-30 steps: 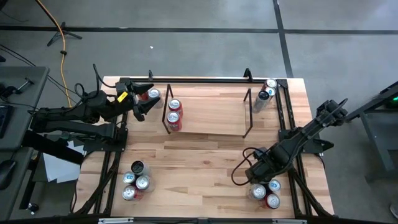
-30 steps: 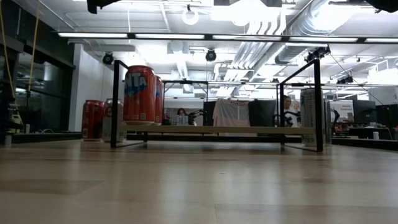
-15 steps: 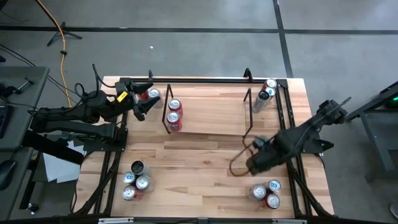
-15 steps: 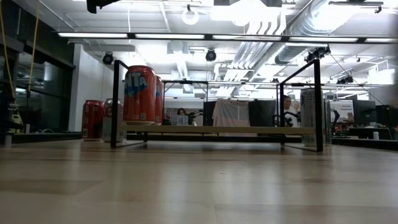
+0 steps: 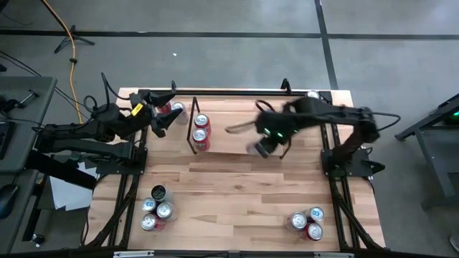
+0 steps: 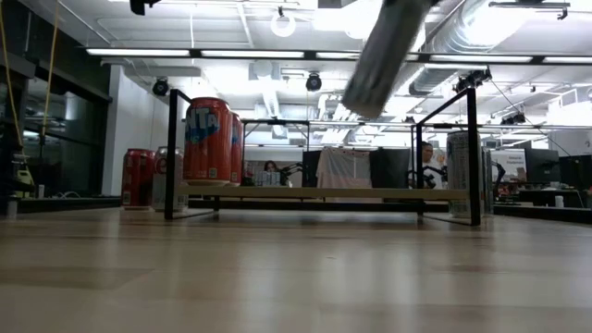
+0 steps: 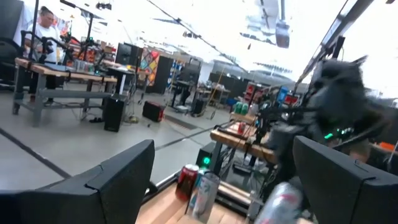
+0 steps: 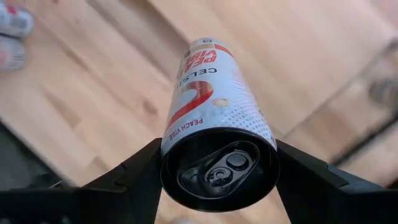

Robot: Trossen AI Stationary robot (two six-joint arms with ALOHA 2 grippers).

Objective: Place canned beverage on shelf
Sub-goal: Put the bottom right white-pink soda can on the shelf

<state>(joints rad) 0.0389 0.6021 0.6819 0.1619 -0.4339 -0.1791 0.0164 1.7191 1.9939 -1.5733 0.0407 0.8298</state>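
Note:
My right gripper [image 5: 267, 140] is shut on a slim white canned beverage with red markings [image 8: 211, 93]. It hovers over the right part of the shelf [image 5: 240, 132], a low black rod rack. In the low view the can [image 6: 384, 46] hangs tilted above the shelf top [image 6: 314, 193]. Two red cans [image 5: 201, 127] stand on the shelf's left end. My left gripper [image 5: 162, 119] waits open, raised by the shelf's far left corner, with nothing between its fingers. My right gripper pinches the can's side wall just below its top rim [image 8: 171, 146] between its two fingers [image 8: 134, 177], one on each side. The fingers come from above, pointing steeply down. The can hangs below them, lifted clear and tilted, its lid [image 8: 219, 169] facing the wrist.
Cans stand in clusters at the near left [image 5: 155, 209] and near right [image 5: 307, 222] corners, and two more at the far left [image 5: 172, 109] beside the shelf. Black rails [image 5: 237, 92] edge the table. Bare wood lies between the shelf and the near edge.
My right gripper has risen from the near right can cluster with the white can and swung toward the far edge and left, until it is over the shelf, turning as it went. The can is lifted clear of the table.

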